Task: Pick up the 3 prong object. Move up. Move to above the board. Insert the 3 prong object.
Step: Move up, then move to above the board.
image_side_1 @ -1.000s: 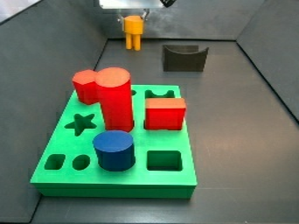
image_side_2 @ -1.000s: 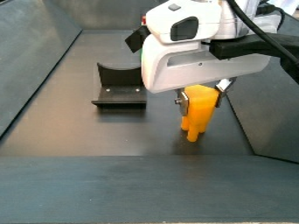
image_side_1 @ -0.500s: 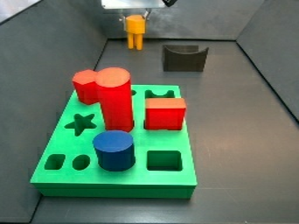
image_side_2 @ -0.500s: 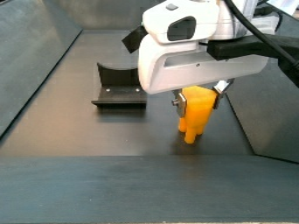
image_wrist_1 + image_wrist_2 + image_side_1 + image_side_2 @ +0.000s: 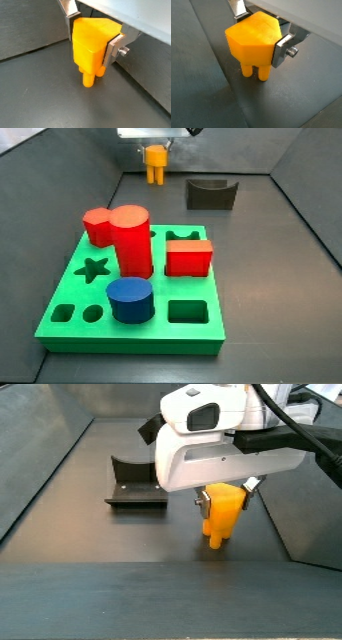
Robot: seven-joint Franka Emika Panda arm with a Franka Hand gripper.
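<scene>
My gripper [image 5: 223, 492] is shut on the 3 prong object [image 5: 221, 516], a small orange-yellow piece with a blocky top and thin legs pointing down. Both wrist views show the silver fingers [image 5: 114, 47] [image 5: 284, 48] pressed on the block's sides [image 5: 90, 42] [image 5: 250, 45]. The legs hang close to the dark floor. In a side view the gripper [image 5: 156, 150] holds the piece [image 5: 156, 168] at the far end of the bin. It is well behind the green board [image 5: 134, 338], which lies at the near end with star, oval and square holes.
A dark grey U-shaped block [image 5: 209, 194] [image 5: 135, 484] lies on the floor beside the gripper. On the board stand a tall red cylinder [image 5: 130, 240], a red cube [image 5: 189, 257] and a blue cylinder [image 5: 130, 299]. Grey sloped walls enclose the floor.
The gripper with the orange-yellow piece has shifted slightly, staying level. It has shut on the piece. Nothing else has moved.
</scene>
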